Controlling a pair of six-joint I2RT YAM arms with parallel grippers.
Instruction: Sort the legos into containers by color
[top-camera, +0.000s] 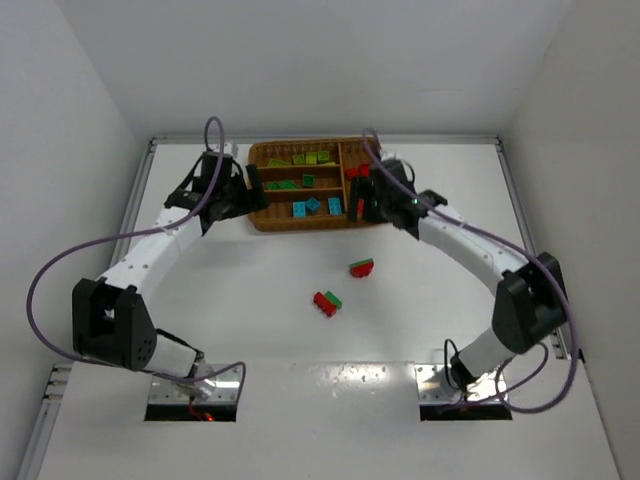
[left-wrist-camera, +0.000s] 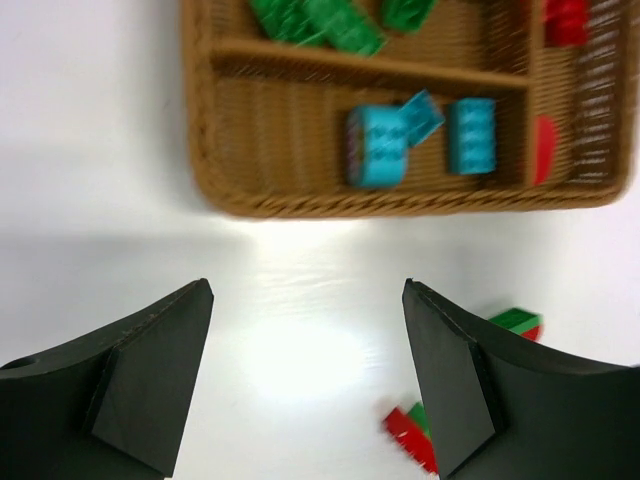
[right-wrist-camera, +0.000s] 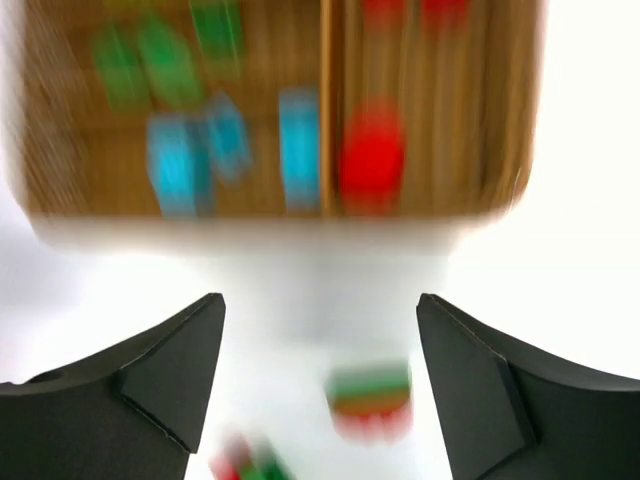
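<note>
The wicker tray (top-camera: 300, 226) sits at the back centre. Its slots hold lime legos (top-camera: 305, 158), dark green legos (top-camera: 290, 184) and cyan legos (top-camera: 315, 206), and its upright slot holds red legos (top-camera: 357, 176). On the table in front lie a green-on-red stack (top-camera: 361, 267) and a red-and-green pair (top-camera: 326, 302). My left gripper (top-camera: 248, 195) hovers by the tray's left end, open and empty (left-wrist-camera: 308, 290). My right gripper (top-camera: 363, 203) hangs over the tray's right front corner, open and empty (right-wrist-camera: 320, 300). The right wrist view is blurred; a red brick (right-wrist-camera: 372, 160) lies in the upright slot.
White walls close in the table on three sides. Both arms arch in from the near edge, with purple cables looping off them. In the left wrist view the cyan bricks (left-wrist-camera: 378, 145) lie just behind the tray's near wall (left-wrist-camera: 400, 205).
</note>
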